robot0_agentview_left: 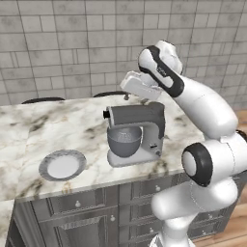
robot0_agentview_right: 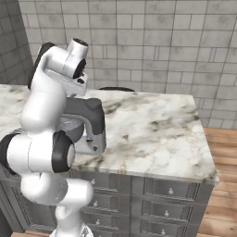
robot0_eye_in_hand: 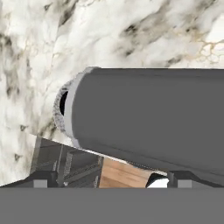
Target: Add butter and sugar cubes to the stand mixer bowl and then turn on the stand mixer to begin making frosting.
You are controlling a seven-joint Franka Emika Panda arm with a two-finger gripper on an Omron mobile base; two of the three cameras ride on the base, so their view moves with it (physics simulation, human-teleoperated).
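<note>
The robot's jaws [robot0_eye_in_hand: 109, 177] stand wide open and hold nothing, hovering just above the dark head of the stand mixer [robot0_agentview_left: 135, 132]. Directly below the jaws, under that head, sits the stand mixer bowl [robot0_agentview_left: 124, 141] on the marble counter [robot0_agentview_left: 58, 125]. A grey plate [robot0_agentview_left: 62, 165] lies well off to one side. Descending blindly, the jaws could strike the head and shove the mixer.

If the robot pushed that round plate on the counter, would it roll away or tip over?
Probably neither. The plate lies flat on the marble counter, so it would likely slide. It looks smooth and shallow, so it may be slippery to pinch, and could chip if dropped.
</note>
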